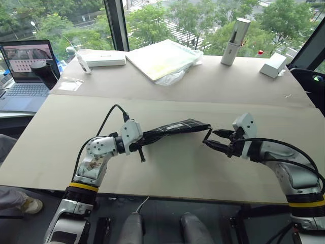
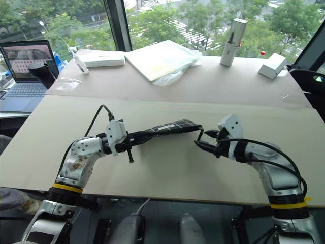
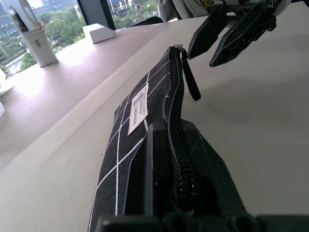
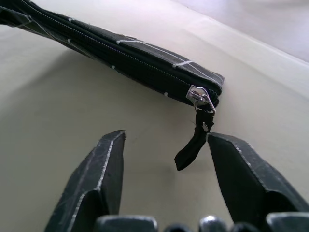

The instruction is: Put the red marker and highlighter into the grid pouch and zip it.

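Presently, findings as follows.
Grid pouch: flat rectangular black fabric pouch with white grid lines and a small white label point(image 1: 172, 128), held up off the pale beige surface point(image 1: 172, 173) between the two arms, lying roughly level, zipper edge on the near side.
Zipper: closed along the visible length; metal slider sits at the pouch's right-hand end, and the black pull strap point(image 4: 194, 145) hangs down from it.
Left gripper: black fingers point(image 3: 159, 169) pressed together on the left end of the grid pouch, pinching the fabric beside the zipper; gripper point(image 1: 138, 146) points level toward the right.
Right gripper: black fingers spread wide, nothing between them; gripper point(image 4: 166, 159) sits just beside the slider end, the pull strap hanging in front of the gap, apart from both fingers.
Red marker and highlighter: cannot be made out; whether they lie inside the pouch cannot be told.
Background: open laptop point(image 1: 28, 66) at far left; white flat box point(image 1: 104, 58), bagged pale sheet stack point(image 1: 162, 58), upright white cylinder point(image 1: 234, 43) and small white block point(image 1: 274, 65) along the far side of the surface.
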Available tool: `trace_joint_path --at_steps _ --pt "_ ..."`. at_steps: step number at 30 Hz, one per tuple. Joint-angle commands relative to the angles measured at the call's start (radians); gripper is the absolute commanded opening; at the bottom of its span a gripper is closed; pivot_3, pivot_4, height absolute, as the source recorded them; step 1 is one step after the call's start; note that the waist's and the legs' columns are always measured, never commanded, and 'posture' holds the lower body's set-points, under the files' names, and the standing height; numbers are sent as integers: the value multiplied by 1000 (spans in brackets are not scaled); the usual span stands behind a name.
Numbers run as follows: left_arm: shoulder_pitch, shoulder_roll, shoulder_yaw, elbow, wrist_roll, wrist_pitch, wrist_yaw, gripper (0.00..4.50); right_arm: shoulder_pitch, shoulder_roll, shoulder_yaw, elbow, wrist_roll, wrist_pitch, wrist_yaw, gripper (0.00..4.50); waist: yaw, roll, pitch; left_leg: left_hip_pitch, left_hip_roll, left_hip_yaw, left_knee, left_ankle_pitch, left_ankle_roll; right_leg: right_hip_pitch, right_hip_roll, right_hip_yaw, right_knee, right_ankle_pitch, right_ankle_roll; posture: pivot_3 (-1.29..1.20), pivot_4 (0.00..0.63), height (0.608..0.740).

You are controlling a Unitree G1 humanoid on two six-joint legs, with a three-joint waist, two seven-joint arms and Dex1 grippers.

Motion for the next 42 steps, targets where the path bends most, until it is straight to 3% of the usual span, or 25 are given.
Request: trace_joint_path --at_steps 1,5,9,22,28,35,38,40,42 --pt "-26 0 5 -2 -7 -41 -17 0 13 -77 -77 20 3 -2 38 3455 1 0 0 0 0 0 0 0 0 0 0 0 0 0 0 0 150 738" --pt "-55 -1 -10 55 -2 -103 -70 0 162 -203 -202 -55 95 -8 211 3455 11 0 0 -2 0 -1 0 0 0 0 0 -1 -3 0 0 0 150 738" --pt "-119 -24 -24 172 -2 -240 -147 0 290 -199 -309 -161 213 15 279 3455 13 0 0 -3 0 -3 0 0 1 1 0 -4 -4 0 0 0 150 738" --pt "-394 -146 -42 761 42 -669 -383 0 456 -122 -388 -335 309 85 166 3455 22 0 0 -5 -1 -7 1 0 1 2 0 -7 -5 0 0 0 150 738" --pt "-406 -180 4 832 -10 -621 -451 2075 497 -119 -416 -356 315 91 137 3513 22 0 0 -5 -1 -8 1 0 1 1 0 -8 -4 0 0 0 150 738" --pt "-323 -147 42 655 -67 -377 -451 4475 495 -126 -422 -323 308 80 137 3513 22 0 0 -5 -1 -9 1 0 1 2 0 -9 -4 0 0 0 150 738" --pt "-236 -91 38 424 -122 -56 -396 4475 471 -132 -415 -289 300 73 142 3513 17 0 0 -5 -1 -9 1 0 1 2 0 -9 -4 0 0 0 150 738" --pt "-150 -40 72 198 -185 249 -245 4475 438 -135 -408 -238 292 63 152 3513 8 0 0 -5 -1 -9 1 0 1 1 0 -9 -3 0 0 0 150 738" --pt "-83 -2 121 54 -216 417 -113 4475 413 -130 -399 -195 280 46 157 3513 1 0 0 -5 0 -10 1 0 1 2 0 -10 -3 0 0 0 150 738"
